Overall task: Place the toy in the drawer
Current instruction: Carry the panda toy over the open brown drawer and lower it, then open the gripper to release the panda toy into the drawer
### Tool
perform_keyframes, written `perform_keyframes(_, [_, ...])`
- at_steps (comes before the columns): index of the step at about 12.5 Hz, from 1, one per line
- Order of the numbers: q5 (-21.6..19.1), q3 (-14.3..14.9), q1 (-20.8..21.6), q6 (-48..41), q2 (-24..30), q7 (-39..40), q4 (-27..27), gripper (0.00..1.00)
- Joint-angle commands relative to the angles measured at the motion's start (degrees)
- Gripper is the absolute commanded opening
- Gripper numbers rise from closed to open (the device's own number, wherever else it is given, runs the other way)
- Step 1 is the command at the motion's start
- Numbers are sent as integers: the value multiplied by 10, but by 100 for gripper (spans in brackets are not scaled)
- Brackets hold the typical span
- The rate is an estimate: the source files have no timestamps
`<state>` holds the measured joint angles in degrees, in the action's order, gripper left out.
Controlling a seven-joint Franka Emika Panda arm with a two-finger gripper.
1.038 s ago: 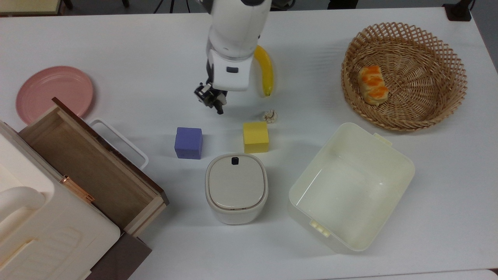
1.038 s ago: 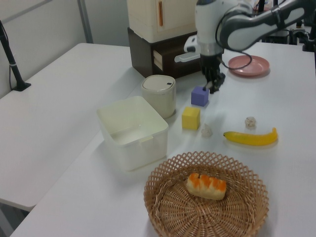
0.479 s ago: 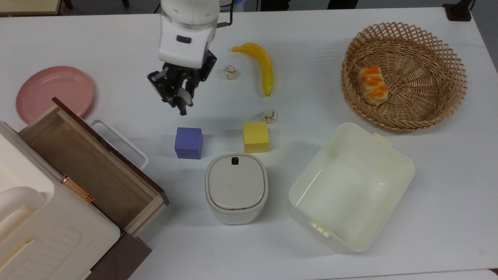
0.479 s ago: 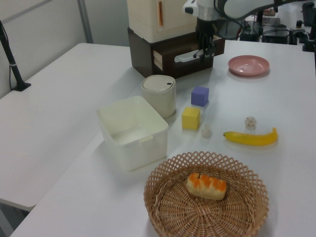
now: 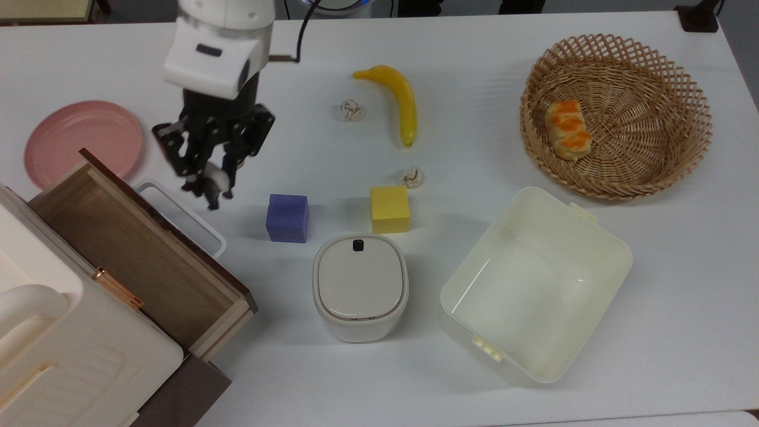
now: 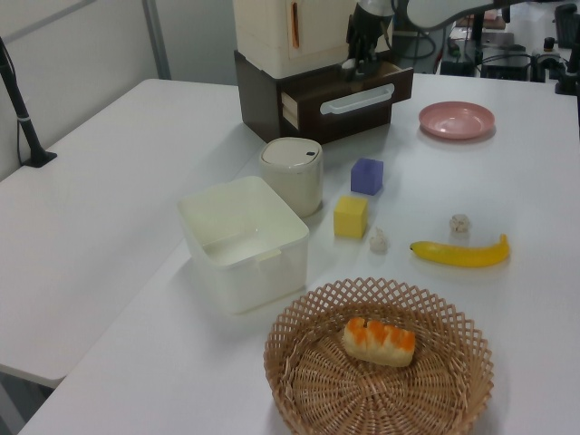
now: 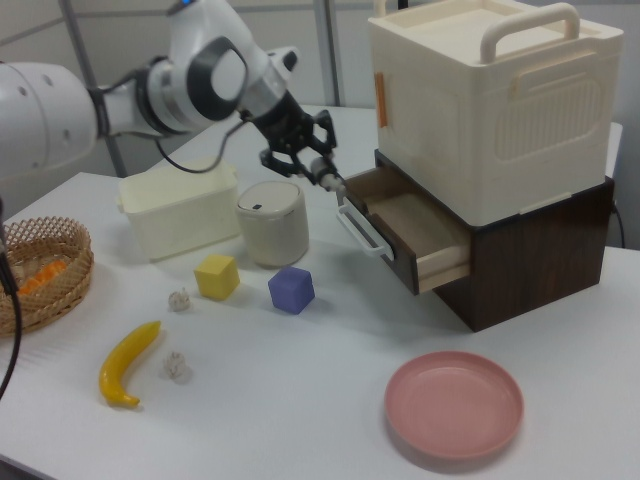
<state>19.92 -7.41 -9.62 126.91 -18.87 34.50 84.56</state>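
Toy (image 5: 214, 178) pinched in pincer (image 5: 209, 182), fingers clamped on it, lifted off the counter (image 5: 474, 118) so it clears the drawer front. Open drawer (image 5: 136, 255) sits just beyond and below the pincer, white handle (image 5: 184, 216) nearly underneath; purple cube (image 5: 287, 217) near its other side.

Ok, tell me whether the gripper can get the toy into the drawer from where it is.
Probably yes. The gripper holds the toy just short of the drawer handle. The drawer is pulled out, open on top, with nothing between them in the right view, though the cabinet overhangs its back part.
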Motion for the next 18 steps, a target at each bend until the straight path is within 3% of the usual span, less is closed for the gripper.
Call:
perform_keyframes(1, [48, 0, -35, 107, -51, 9, -12, 3])
perform_keyframes(4, [62, 13, -61, 142, -64, 57, -21, 6])
perform_keyframes(5, [63, 13, -64, 146, -65, 59, -21, 27])
perform_keyframes(8, [59, 13, -64, 145, -64, 57, -19, 73])
perform_keyframes(9, [57, 12, -65, 145, -62, 55, -19, 83])
perform_keyframes(14, [47, -2, -59, 134, -34, 23, -8, 84])
perform_keyframes(18, [43, -53, -50, 24, -5, -88, -8, 83])
